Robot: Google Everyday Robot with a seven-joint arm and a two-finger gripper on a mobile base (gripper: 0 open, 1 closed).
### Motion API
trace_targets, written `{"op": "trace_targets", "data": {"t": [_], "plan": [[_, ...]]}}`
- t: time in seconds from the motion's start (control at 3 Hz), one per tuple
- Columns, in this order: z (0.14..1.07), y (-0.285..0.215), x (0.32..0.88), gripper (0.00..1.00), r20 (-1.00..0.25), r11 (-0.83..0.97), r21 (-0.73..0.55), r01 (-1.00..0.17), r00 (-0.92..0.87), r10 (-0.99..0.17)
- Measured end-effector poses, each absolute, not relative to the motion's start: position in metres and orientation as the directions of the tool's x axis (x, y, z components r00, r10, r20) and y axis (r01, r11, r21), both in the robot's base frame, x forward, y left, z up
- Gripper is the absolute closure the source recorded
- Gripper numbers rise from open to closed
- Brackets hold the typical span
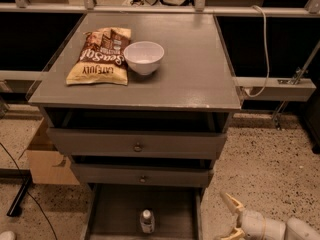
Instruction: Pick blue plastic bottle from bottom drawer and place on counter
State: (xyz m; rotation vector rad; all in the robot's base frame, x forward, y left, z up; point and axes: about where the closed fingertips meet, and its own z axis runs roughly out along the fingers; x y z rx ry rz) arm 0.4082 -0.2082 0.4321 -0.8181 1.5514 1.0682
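Observation:
The blue plastic bottle (146, 221) stands upright in the open bottom drawer (115, 211), near the drawer's front middle; its white cap faces up. The counter (190, 69) is the flat grey top of the three-drawer cabinet. My gripper (229, 217) is low at the bottom right, over the floor, to the right of the drawer and apart from the bottle. Its two pale fingers are spread open and hold nothing.
A white bowl (144, 57) lies at the counter's middle and a brown and yellow snack bag (101, 55) on its left half. Two knobbed drawers (137, 145) stick out slightly above the bottom drawer. A cardboard box (47, 160) stands left of the cabinet. A cable (263, 49) hangs at the right.

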Motion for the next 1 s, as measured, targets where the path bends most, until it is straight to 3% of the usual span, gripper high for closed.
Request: {"op": "trace_targets", "data": {"t": [0.33, 1.0], "plan": [[0.4027, -0.185, 0.4176, 0.0, -0.972, 0.338, 0.233, -0.912, -0.221, 0.075], [0.3977, -0.1802, 0.4112, 0.0, -0.976, 0.351, 0.214, -0.912, -0.214, 0.038]]}}
